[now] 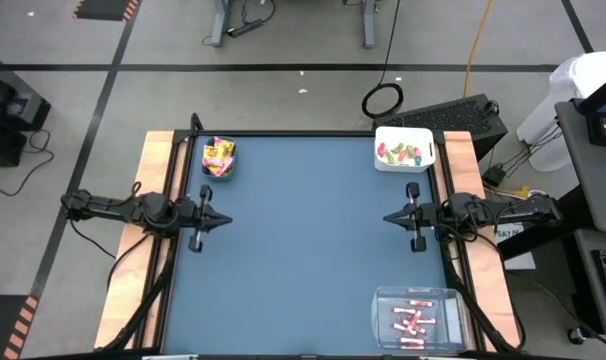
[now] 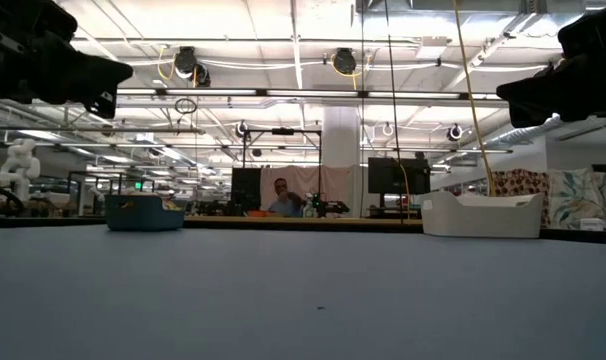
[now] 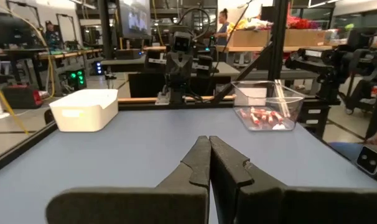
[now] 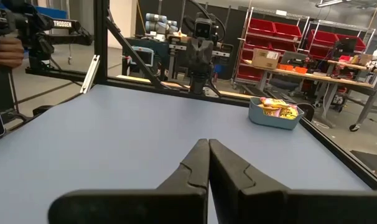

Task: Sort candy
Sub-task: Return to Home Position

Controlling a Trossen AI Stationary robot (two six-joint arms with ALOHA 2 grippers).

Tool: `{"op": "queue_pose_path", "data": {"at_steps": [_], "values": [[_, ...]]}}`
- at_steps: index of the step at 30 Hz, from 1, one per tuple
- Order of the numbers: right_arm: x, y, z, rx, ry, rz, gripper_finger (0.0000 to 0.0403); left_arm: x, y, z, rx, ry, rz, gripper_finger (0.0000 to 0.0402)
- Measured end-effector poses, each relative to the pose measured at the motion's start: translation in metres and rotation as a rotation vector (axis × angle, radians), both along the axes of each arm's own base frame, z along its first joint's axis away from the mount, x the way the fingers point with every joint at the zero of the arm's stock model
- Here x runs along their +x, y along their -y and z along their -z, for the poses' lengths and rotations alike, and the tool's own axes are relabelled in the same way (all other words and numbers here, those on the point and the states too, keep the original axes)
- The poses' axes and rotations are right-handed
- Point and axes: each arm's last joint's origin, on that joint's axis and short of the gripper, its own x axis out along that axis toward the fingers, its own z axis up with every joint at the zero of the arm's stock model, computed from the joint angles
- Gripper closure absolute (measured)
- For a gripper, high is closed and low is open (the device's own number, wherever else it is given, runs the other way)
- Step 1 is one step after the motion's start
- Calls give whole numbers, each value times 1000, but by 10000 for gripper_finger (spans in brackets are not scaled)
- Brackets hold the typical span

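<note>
Left tool, right tool: closed, empty

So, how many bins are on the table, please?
3: teal bin on the left side; white bin and clear bin on the right side, at opposite ends. None seems hidden.

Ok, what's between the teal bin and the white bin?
Only bare blue table, per the high view, between the teal bin and the white bin. The left arm and right arm wait aside.
</note>
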Motion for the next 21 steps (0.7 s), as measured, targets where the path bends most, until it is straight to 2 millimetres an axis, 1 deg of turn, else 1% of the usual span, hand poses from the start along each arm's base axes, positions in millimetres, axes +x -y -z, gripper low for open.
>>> {"op": "queue_pose_path", "data": {"at_steps": [10, 21], "values": [[0, 0, 0, 0, 1, 0, 403, 0, -4, 0, 17, -4, -45, 398], [0, 0, 0, 0, 2, -1, 403, 0, -3, 1, -5, -14, 3, 398]]}}
